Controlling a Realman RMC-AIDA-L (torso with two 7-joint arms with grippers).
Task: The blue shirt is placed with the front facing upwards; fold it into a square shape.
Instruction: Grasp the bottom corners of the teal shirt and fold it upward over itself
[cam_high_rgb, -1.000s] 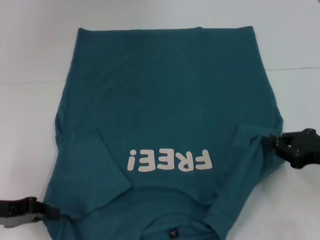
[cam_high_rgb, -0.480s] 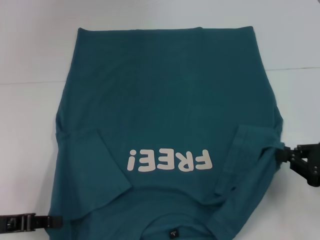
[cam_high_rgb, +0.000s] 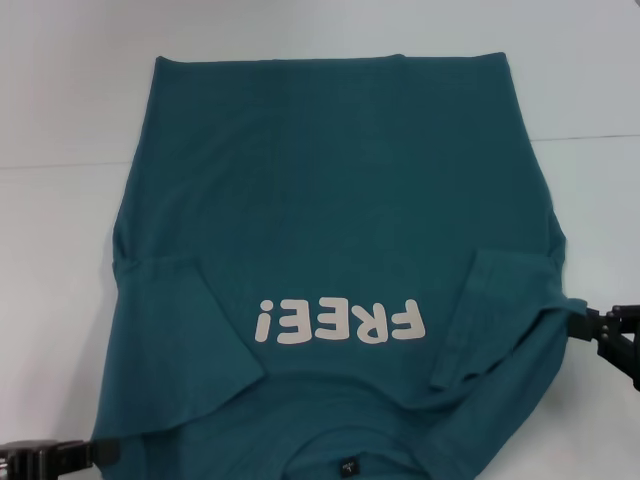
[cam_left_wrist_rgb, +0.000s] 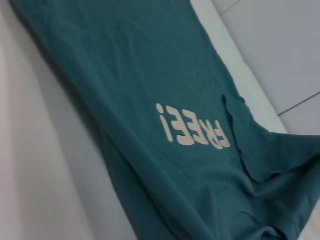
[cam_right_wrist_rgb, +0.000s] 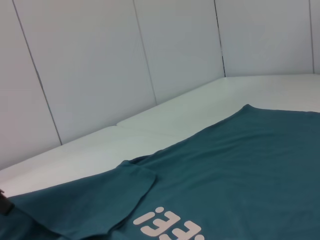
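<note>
Shirt (cam_high_rgb: 340, 220) flat on white table (cam_high_rgb: 60, 230), sleeves folded inward, both grippers apparently at its edges

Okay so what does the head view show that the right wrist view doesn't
Only the head view shows the left claw and right claw, each at an edge of the dark teal-blue cotton T-shirt, plus its small dark neck tag. Only the right wrist view shows the pale panelled wall behind the table. Both show the shirt's white FREE! lettering and the folded-in left sleeve.
</note>
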